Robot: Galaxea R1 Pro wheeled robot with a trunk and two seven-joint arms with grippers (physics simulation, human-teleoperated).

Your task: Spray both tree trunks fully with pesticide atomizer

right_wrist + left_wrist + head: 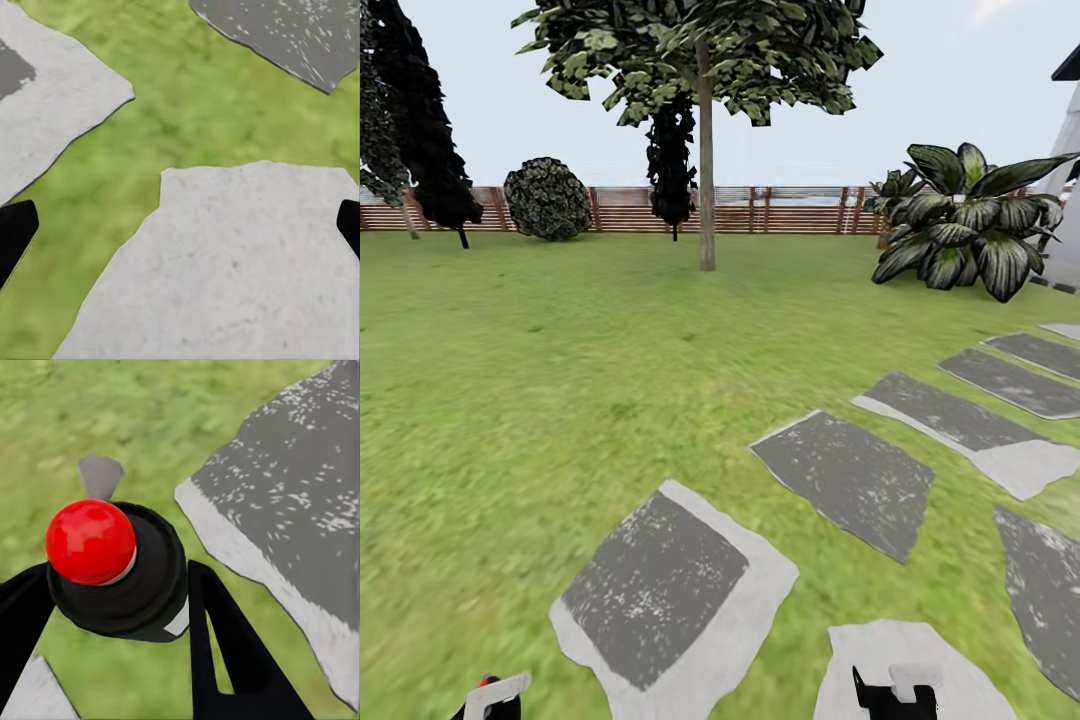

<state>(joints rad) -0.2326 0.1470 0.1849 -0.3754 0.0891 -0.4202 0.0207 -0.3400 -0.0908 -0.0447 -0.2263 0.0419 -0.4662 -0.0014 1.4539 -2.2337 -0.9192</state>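
Note:
I stand on the garden lawn [560,380]. One tree [700,50] rises far ahead near the fence, its pale tree trunk [706,190] bare and uncoated. My left gripper [112,585] is shut on the pesticide atomizer [112,562], seen from above as a red knob on a round black top with a light grey spout. That gripper [490,705] shows at the bottom edge of the head view, far from the trunk. My right gripper [180,232] hangs open and empty over a pale slab, also low in the head view [897,695]. Pesticide is out of view.
Grey stepping slabs [660,580] curve from my feet toward the right. A reddish slat fence [620,208] closes the far side. Dark columnar trees [420,120] and a round bush [547,198] stand at left, and a broad-leaved plant [970,220] at right.

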